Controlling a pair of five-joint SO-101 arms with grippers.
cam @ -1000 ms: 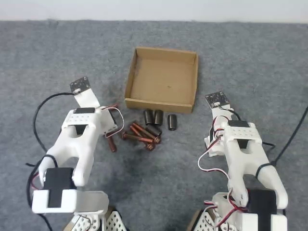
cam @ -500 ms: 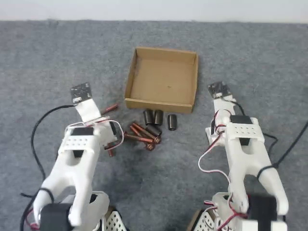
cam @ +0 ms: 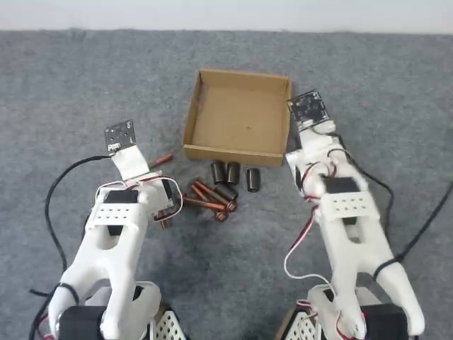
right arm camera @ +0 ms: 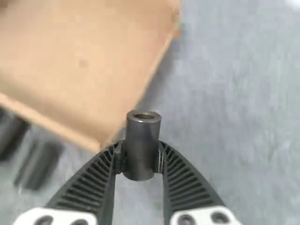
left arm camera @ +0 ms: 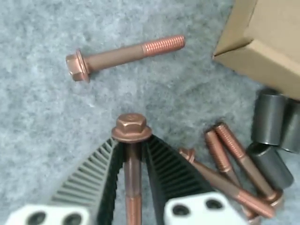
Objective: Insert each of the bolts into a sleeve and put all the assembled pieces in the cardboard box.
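My left gripper (left arm camera: 132, 143) is shut on a copper bolt (left arm camera: 131, 129), whose hex head sticks out past the fingertips. One loose bolt (left arm camera: 124, 55) lies on the carpet ahead of it, also seen in the high view (cam: 161, 159). Several more bolts (cam: 209, 198) lie in a pile beside the left arm (cam: 117, 212). My right gripper (right arm camera: 139, 150) is shut on a dark sleeve (right arm camera: 143, 131), held upright above the carpet by the cardboard box's (right arm camera: 79, 61) near right corner. Four more sleeves (cam: 233, 172) lie in front of the box (cam: 233, 154).
Grey carpet covers the table. The right arm (cam: 343, 205) stretches up to the box's right front corner. Black cables trail along the outer side of each arm. Open carpet lies left of the box and right of the right arm.
The right arm has swung forward and left to the box's right front corner. The left arm drew back a little, uncovering the loose bolt ahead of it.
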